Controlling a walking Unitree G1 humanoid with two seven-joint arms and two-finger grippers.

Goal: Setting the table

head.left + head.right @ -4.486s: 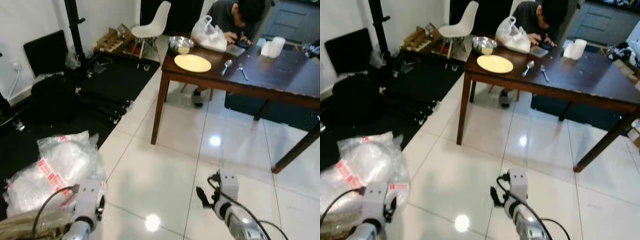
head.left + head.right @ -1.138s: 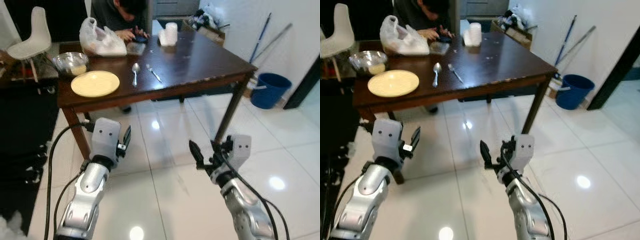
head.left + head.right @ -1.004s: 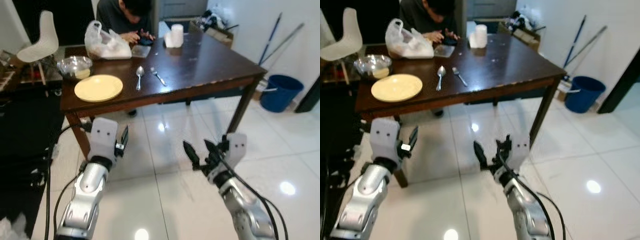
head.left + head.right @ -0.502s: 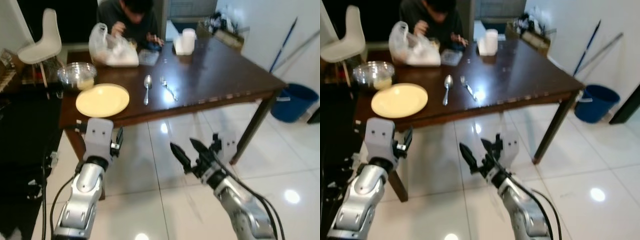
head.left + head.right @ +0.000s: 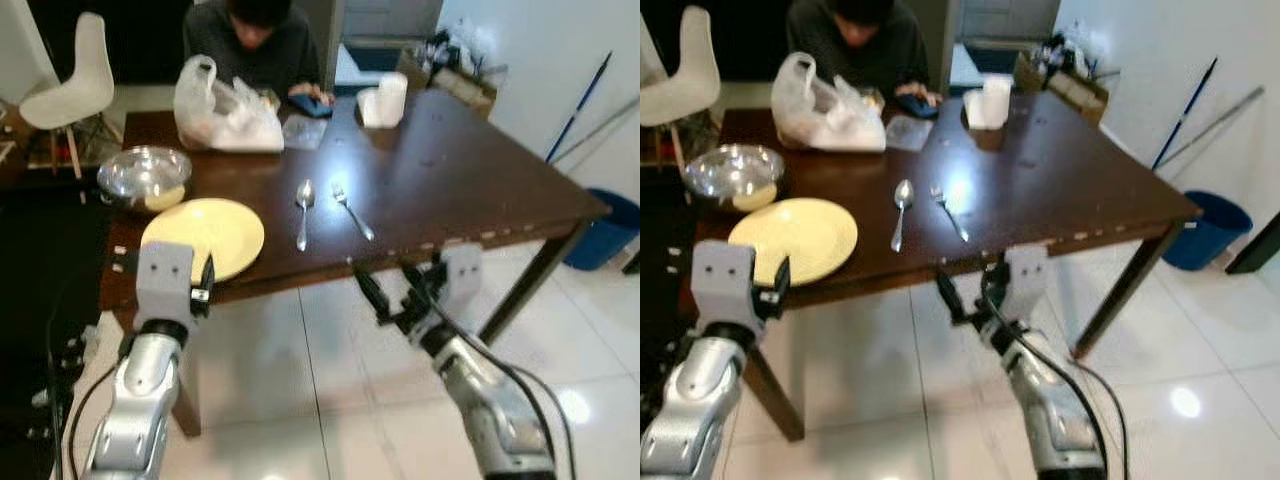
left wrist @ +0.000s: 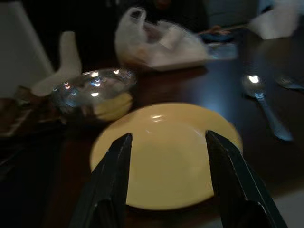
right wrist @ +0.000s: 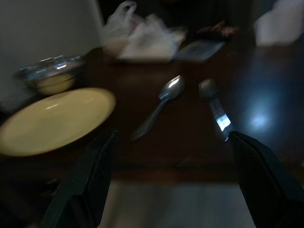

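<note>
A yellow plate (image 5: 205,235) lies near the front left corner of the dark wooden table (image 5: 470,170). To its right a spoon (image 5: 303,210) and a fork (image 5: 352,212) lie side by side. My left gripper (image 6: 168,137) is open, held at the table's front edge just short of the plate (image 6: 166,154). My right gripper (image 5: 390,290) is open too, at the table edge below the cutlery; its wrist view takes in the spoon (image 7: 159,104) and the fork (image 7: 216,109). Neither gripper holds anything.
A metal bowl (image 5: 145,178) stands behind the plate, with a white plastic bag (image 5: 225,95) and a white paper roll further back. A person (image 5: 262,40) sits at the far side. A white chair (image 5: 65,75) is at the left and a blue bin (image 5: 605,228) at the right.
The camera has come closer to the table, which now looms larger in view. Both grippers have risen from over the floor to the table's front edge, still open.
</note>
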